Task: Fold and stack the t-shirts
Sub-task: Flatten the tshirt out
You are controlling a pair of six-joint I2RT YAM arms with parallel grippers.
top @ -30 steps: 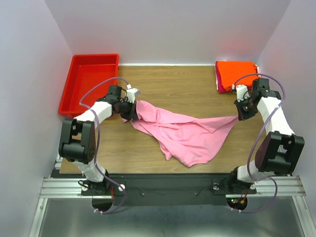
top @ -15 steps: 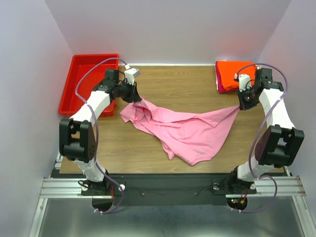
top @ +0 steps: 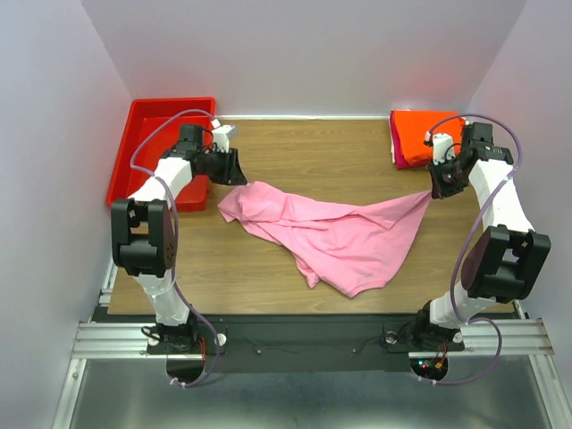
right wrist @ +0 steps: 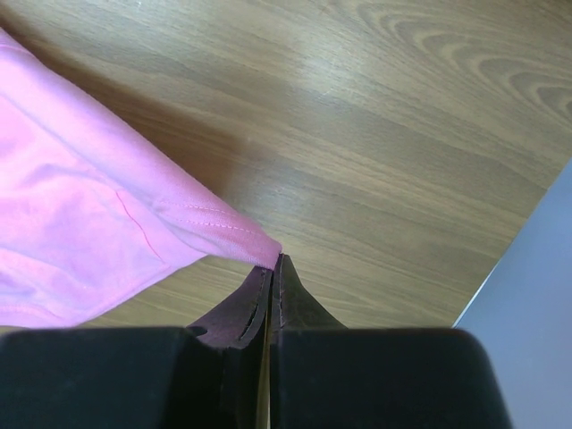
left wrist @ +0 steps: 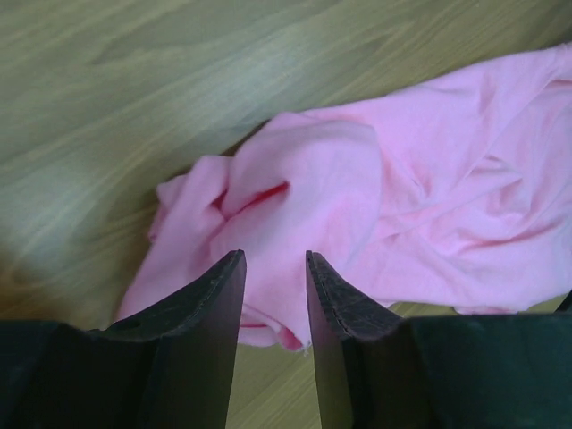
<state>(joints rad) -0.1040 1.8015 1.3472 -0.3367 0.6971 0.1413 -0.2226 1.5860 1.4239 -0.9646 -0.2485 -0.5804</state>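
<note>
A light pink t-shirt lay crumpled across the middle of a wooden table, seen from above. Its right corner was drawn up into a taut point, pinched between the closed fingers of the right gripper; the right wrist view showed a stitched hem held at the very fingertips. The left gripper hovered just beyond the shirt's bunched left end, its fingers a narrow gap apart and holding nothing. From the left wrist view, the rumpled lump of cloth lay below that gap, with a fold showing a darker crease.

At the far right corner sat a folded bright orange t-shirt on top of a darker pink-red t-shirt, of which only an edge showed. A red plastic tray stood at the far left.

The pink shirt looked thin, light and limp, likely to sag and bunch wherever it was unsupported, and apt to slip from a shallow pinch. A sound hold would seem to be on a hem or seam at the loose left end, so the cloth could be stretched flat between the two arms
</note>
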